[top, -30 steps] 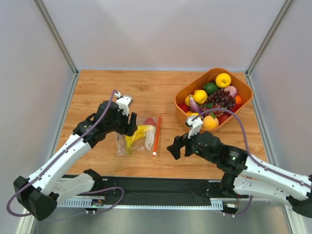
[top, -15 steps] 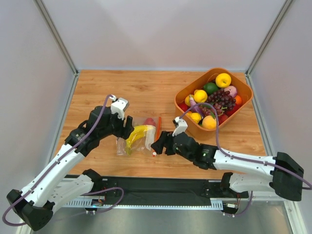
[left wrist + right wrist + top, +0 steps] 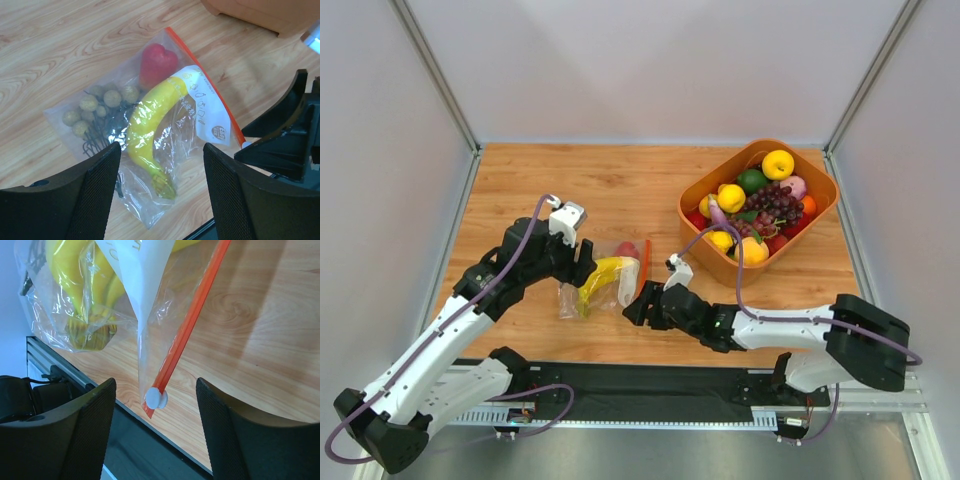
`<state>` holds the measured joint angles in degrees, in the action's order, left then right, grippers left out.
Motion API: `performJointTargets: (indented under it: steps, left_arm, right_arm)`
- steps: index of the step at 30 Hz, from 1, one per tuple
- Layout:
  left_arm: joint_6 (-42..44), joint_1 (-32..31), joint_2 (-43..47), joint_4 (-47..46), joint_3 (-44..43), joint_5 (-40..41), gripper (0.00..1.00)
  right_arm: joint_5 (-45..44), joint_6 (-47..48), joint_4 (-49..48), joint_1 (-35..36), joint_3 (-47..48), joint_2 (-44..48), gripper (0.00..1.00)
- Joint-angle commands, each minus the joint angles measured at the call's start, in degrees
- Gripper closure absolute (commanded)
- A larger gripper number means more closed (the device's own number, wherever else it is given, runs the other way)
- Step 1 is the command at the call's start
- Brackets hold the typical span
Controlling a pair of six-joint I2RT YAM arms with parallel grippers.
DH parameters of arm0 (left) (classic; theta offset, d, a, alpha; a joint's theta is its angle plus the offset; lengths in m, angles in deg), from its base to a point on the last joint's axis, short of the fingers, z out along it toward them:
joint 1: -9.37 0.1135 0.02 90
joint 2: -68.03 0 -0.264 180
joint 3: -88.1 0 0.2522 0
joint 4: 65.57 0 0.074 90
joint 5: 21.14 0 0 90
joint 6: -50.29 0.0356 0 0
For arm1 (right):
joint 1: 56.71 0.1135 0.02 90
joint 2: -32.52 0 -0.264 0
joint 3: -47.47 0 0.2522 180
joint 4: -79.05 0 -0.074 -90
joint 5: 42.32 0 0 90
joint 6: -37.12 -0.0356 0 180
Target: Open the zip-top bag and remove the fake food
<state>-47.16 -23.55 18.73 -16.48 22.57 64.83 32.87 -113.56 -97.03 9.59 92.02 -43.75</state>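
The zip-top bag [image 3: 610, 285] lies flat on the wooden table, its red-orange zip strip [image 3: 645, 262] on the right edge. Inside are a yellow banana bunch [image 3: 150, 130], a red peach-like fruit [image 3: 157, 62] and a cluster of tan balls [image 3: 100, 102]. My left gripper [image 3: 582, 264] is open and empty, hovering over the bag's near left part [image 3: 162, 200]. My right gripper [image 3: 632, 305] is open and low at the strip's near end. The white slider [image 3: 155, 399] on the strip [image 3: 195, 320] sits between its fingers [image 3: 157, 435], untouched.
An orange basket [image 3: 757, 145] at the back right holds a dark grape bunch [image 3: 775, 205] and several round fruits. A black rail [image 3: 650, 385] runs along the table's near edge, just in front of the right gripper. Grey walls enclose the table.
My right arm has swung left from mid-table to the near end of the zip strip. My left gripper shifted slightly over the bag, then held still. The bag has not moved.
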Motion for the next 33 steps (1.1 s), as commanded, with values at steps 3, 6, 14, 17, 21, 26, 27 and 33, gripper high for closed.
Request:
performJointTargets:
  steps: [3,6,14,17,21,26,27,33]
  left_arm:
    - [1.0,-0.5,1.2,-1.8,0.5,-1.2,0.26]
    - [1.2,-0.7,1.6,-2.0,0.6,-1.3,0.26]
    - [3.4,-3.9,5.2,-4.2,1.8,-4.1,0.29]
    - [4.9,-6.5,8.2,-5.9,3.1,-4.1,0.29]
    - [7.1,-10.7,13.7,-9.3,4.8,-5.6,0.29]
    - [9.1,-13.8,16.9,-12.6,5.4,-7.7,0.29]
    - [9.7,-14.1,16.9,-13.4,5.3,-8.1,0.29]
    - [14.0,-18.8,11.0,-13.5,2.4,-5.5,0.29]
  right_arm:
    - [0.0,-2.4,-12.6,0.9,-0.1,-4.6,0.39]
    - [-0.5,-1.6,-15.3,1.1,0.1,-5.7,0.53]
    - [-5.1,8.1,-5.2,1.2,7.3,0.6,1.00]
    - [-6.2,9.7,-0.1,1.2,10.2,3.3,1.00]
    - [-10.1,12.1,7.2,1.2,13.5,8.3,1.00]
    - [-13.1,14.8,13.7,1.2,18.5,11.1,1.00]
    - [-13.5,15.0,15.4,1.2,20.1,11.5,1.00]
    - [-13.3,15.1,16.7,1.1,22.8,13.5,1.00]
